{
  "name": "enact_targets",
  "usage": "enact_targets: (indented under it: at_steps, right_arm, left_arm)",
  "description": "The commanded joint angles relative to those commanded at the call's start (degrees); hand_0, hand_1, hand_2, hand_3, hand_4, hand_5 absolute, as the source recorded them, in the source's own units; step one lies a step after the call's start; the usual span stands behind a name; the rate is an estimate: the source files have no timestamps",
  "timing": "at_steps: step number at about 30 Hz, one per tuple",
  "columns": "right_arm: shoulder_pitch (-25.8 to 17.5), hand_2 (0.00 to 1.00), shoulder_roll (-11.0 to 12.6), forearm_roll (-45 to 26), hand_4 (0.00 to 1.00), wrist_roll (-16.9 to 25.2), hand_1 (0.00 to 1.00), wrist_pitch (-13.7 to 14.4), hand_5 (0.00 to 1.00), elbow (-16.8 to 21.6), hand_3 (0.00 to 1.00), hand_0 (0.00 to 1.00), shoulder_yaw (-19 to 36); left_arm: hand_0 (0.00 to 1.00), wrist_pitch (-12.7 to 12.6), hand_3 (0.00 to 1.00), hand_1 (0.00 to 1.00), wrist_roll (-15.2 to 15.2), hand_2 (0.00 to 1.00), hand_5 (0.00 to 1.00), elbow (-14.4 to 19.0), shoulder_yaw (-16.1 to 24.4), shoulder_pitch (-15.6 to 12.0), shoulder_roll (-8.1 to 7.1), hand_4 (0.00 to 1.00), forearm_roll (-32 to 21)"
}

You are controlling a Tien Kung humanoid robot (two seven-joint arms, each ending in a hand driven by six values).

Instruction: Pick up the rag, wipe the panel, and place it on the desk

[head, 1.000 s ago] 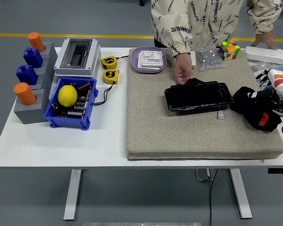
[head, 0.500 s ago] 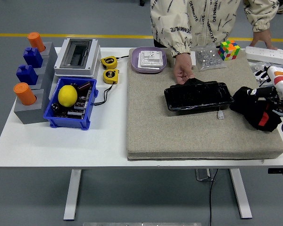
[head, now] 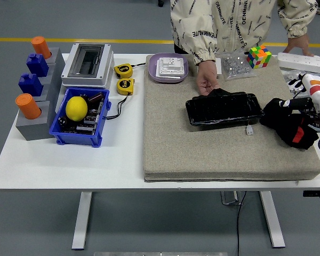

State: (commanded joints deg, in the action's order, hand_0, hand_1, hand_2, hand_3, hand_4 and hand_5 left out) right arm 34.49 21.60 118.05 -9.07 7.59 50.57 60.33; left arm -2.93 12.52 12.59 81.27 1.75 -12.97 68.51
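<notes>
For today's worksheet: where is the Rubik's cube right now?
Head view: the Rubik's cube sits far right on the table, between the clear bag and the power strip.

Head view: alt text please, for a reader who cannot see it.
A robot's right hand hovers over a beige mat, beside a black panel that a person's hand touches from the far side. A blue bin holding a lemon sits on the left of the white table.

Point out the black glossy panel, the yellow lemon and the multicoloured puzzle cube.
black glossy panel (head: pixel 224 109): head view, middle of its top face.
yellow lemon (head: pixel 76 108): head view, centre of the fruit, in the blue bin.
multicoloured puzzle cube (head: pixel 259 56): head view, its near face.
</notes>
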Motion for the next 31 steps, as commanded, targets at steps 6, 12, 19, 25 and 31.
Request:
enact_targets:
  at_steps: [6, 12, 19, 25, 31]
  right_arm:
    - [-0.1, 0.685, 0.0, 0.0, 0.998, 0.0, 0.599, 0.0, 0.549, 0.0, 0.704, 0.574, 0.0]
    - [-0.2, 0.685, -0.2, 0.0, 0.998, 0.0, 0.597, -0.1, 0.546, -0.1, 0.704, 0.575, 0.1]
    - [0.0, 0.685, -0.1, 0.1, 0.998, -0.1, 0.598, -0.2, 0.546, 0.0, 0.704, 0.575, 0.2]
    - [0.2, 0.685, 0.0, 0.1, 0.998, -0.1, 0.596, -0.2, 0.546, 0.0, 0.704, 0.575, 0.4]
    - [0.2, 0.685, 0.0, 0.1, 0.998, -0.1, 0.598, -0.2, 0.545, -0.1, 0.704, 0.574, 0.5]
  left_arm:
    - [0.635, 0.0, 0.572, 0.658, 0.0, 0.682, 0.507, 0.0, -0.1, -0.1, -0.12, 0.613, 0.0]
    - [0.635, 0.0, 0.573, 0.658, 0.0, 0.682, 0.508, 0.0, -0.2, -0.2, -0.23, 0.613, -0.1]
    - [0.635, 0.0, 0.572, 0.658, 0.0, 0.683, 0.509, -0.1, -0.1, -0.3, -0.07, 0.612, -0.1]
    - [0.635, 0.0, 0.573, 0.658, 0.0, 0.685, 0.51, 0.0, 0.1, -0.1, -0.1, 0.613, 0.1]
    - [0.635, 0.0, 0.573, 0.658, 0.0, 0.684, 0.51, 0.0, 0.2, -0.1, -0.1, 0.613, 0.1]
